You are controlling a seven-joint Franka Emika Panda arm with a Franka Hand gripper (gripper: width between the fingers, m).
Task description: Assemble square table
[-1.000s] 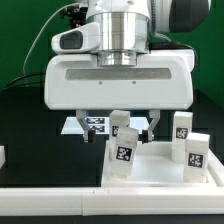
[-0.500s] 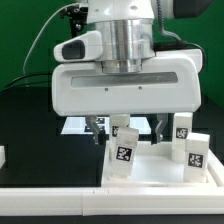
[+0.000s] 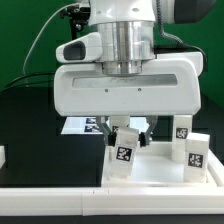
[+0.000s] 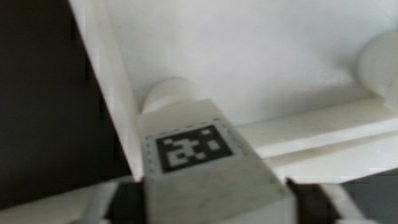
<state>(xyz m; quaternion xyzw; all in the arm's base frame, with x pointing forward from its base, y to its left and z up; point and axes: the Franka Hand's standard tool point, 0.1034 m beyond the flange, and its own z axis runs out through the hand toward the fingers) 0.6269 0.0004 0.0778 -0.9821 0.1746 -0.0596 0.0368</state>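
Note:
The white square table top (image 3: 160, 178) lies flat at the exterior view's right, also seen in the wrist view (image 4: 267, 60). Several short white tagged legs stand on it: one at the rear (image 3: 122, 157), two at the right (image 3: 182, 128) (image 3: 195, 155). My gripper (image 3: 129, 130) hangs over the top's front corner at the exterior view's left. Its fingers press on both sides of another upright leg (image 3: 127, 134). In the wrist view this leg (image 4: 192, 150) fills the gap in my gripper (image 4: 210, 205), tag facing the camera. The leg's upper end shows between the fingers.
The marker board (image 3: 82, 125) lies behind the table top on the black surface. A long white rail (image 3: 60, 197) edges the front. A small white part (image 3: 2, 156) sits at the exterior view's left edge. Another leg's edge (image 4: 382, 92) shows in the wrist view.
The gripper has come down over the front left leg, and its fingers have drawn in from wide apart to rest against the leg's sides.

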